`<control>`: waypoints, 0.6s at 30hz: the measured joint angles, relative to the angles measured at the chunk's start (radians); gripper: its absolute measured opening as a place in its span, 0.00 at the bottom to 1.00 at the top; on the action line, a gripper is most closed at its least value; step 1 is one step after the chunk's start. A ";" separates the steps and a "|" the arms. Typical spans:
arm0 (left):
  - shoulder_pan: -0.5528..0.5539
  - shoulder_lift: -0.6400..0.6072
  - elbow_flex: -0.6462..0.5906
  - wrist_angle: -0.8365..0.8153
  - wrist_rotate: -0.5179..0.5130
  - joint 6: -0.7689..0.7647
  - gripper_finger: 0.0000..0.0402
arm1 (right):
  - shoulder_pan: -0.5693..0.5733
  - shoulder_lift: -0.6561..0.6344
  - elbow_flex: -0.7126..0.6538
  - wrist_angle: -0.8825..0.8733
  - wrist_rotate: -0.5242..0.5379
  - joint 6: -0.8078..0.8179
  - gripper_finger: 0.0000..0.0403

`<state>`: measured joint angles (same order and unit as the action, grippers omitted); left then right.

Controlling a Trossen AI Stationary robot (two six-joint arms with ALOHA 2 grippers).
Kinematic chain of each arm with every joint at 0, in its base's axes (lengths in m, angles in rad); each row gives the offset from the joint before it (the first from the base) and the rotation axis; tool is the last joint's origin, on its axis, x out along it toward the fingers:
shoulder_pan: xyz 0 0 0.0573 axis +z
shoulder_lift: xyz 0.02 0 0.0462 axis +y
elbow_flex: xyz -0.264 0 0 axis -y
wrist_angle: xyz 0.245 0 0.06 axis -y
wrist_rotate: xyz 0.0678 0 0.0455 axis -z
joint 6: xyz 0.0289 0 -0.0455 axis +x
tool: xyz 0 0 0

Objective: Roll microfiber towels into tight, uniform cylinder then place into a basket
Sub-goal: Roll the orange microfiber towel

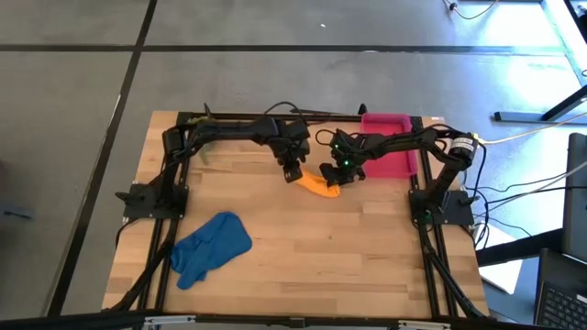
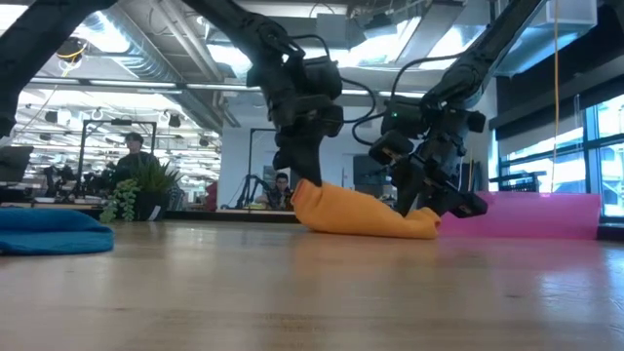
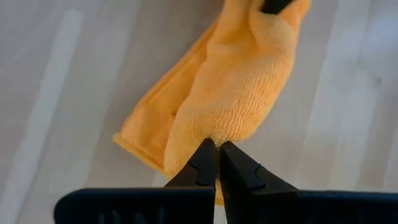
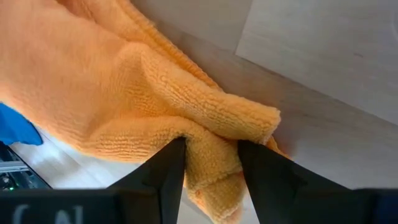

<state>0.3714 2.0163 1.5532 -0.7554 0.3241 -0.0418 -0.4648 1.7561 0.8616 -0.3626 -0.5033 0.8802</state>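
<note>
The orange towel (image 1: 318, 185) lies bunched into a loose roll on the table, just left of the pink basket (image 1: 387, 147). My left gripper (image 1: 293, 172) is shut on the end toward the table's left, and my right gripper (image 1: 345, 176) holds the end toward the right. In the low view the towel (image 2: 361, 216) rests on the table along its underside, with the end under my left gripper (image 2: 298, 177) raised a little. My right gripper (image 2: 429, 203) is at the low end. The blue towel (image 1: 211, 246) lies crumpled near the front left. My left gripper pinches a small fold of the orange towel's end (image 3: 217, 135) between its two fingertips, coming from above and pointing down. That end is raised a little while the rest of the towel lies on the table. My right gripper holds a thick bunch of several folded layers at the towel's other end (image 4: 211, 152) between its two fingers (image 4: 168, 168), slanting down from the right. This end lies low on the table.
The pink basket (image 2: 546, 216) stands at the far right, just behind the right arm. A small green plant (image 2: 136, 190) stands at the far left. The blue towel (image 2: 49, 234) lies near the front left. People show in the room beyond the table.
</note>
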 joint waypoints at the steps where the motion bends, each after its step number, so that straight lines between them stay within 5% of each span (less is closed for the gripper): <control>1: 0.005 0.000 0.000 0.000 0.000 -0.012 0.00 | 0.002 0.000 0.000 0.000 0.002 -0.001 0.39; 18: 0.030 0.055 0.001 0.087 -0.100 -0.091 0.00 | 0.006 0.000 0.000 0.000 -0.001 -0.018 0.39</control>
<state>0.4016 2.0717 1.5543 -0.6682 0.2242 -0.1327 -0.4591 1.7565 0.8616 -0.3624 -0.5041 0.8625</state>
